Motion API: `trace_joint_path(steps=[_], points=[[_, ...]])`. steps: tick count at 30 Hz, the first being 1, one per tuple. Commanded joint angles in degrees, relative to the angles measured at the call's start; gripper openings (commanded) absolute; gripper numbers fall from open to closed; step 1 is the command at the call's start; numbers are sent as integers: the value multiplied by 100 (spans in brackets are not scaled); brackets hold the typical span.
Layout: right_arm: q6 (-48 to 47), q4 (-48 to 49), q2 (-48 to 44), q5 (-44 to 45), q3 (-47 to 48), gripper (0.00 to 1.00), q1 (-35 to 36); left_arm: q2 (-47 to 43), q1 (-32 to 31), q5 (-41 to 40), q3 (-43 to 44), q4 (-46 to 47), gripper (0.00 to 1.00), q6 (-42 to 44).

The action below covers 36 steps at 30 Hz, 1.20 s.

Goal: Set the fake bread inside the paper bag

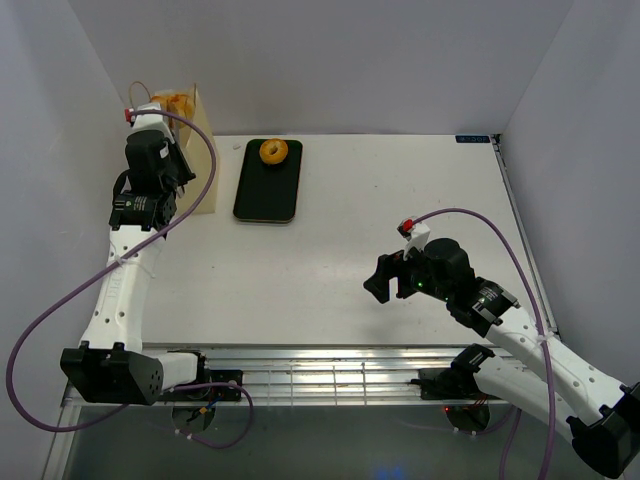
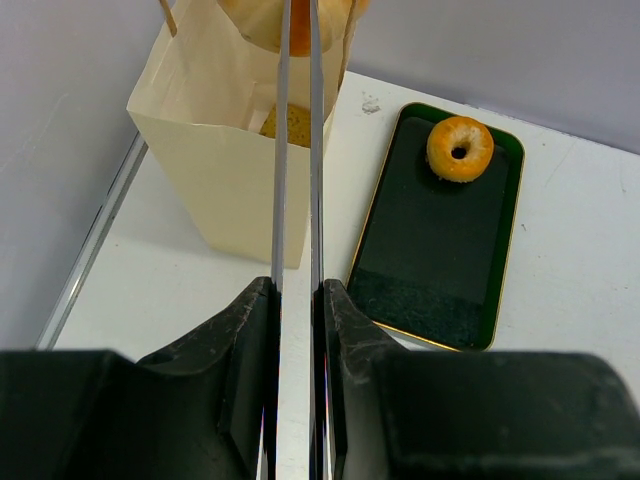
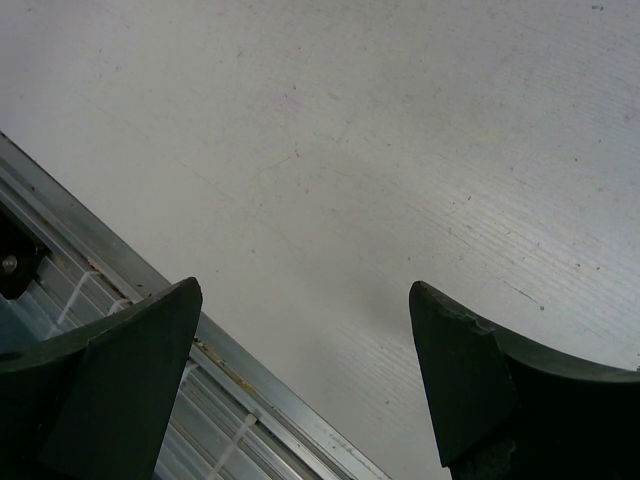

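The cream paper bag (image 1: 203, 128) stands at the far left; it also shows in the left wrist view (image 2: 215, 170). My left gripper (image 1: 168, 160) (image 2: 297, 290) is shut on thin metal tongs (image 2: 281, 150). The tong tips reach over the bag's mouth and pinch a golden-brown pastry (image 2: 255, 20) (image 1: 178, 103). A tan pastry (image 2: 292, 122) lies inside the bag. An orange-brown ring (image 1: 273, 151) (image 2: 459, 148) sits at the far end of the black tray. My right gripper (image 1: 385, 278) (image 3: 300, 300) is open and empty above bare table near the front edge.
The black tray (image 1: 268, 195) (image 2: 430, 260) lies just right of the bag. A metal rail (image 3: 230, 370) runs along the table's near edge. Grey walls close in the left, back and right sides.
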Motion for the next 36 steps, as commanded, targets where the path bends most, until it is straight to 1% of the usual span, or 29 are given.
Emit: trace_joint_path(steps=[1, 8, 31, 32, 33, 36], points=[[-56, 117, -68, -12, 11, 90, -33, -273, 30, -59, -23, 203, 0, 35], [-47, 117, -68, -21, 20, 90, -33, -203, 100, -112, -67, 212, 0, 79], [-64, 108, -94, -3, -15, 90, -33, -88, 259, 169, -172, 168, 0, -61], [-56, 108, -85, -12, -15, 90, -33, -89, 267, 178, -172, 168, 1, -70], [-56, 108, -85, -12, -15, 90, -33, -97, 268, 178, -164, 168, 6, -79], [-47, 99, -103, -12, -33, 90, -33, -115, 276, 204, -164, 159, 14, -79]])
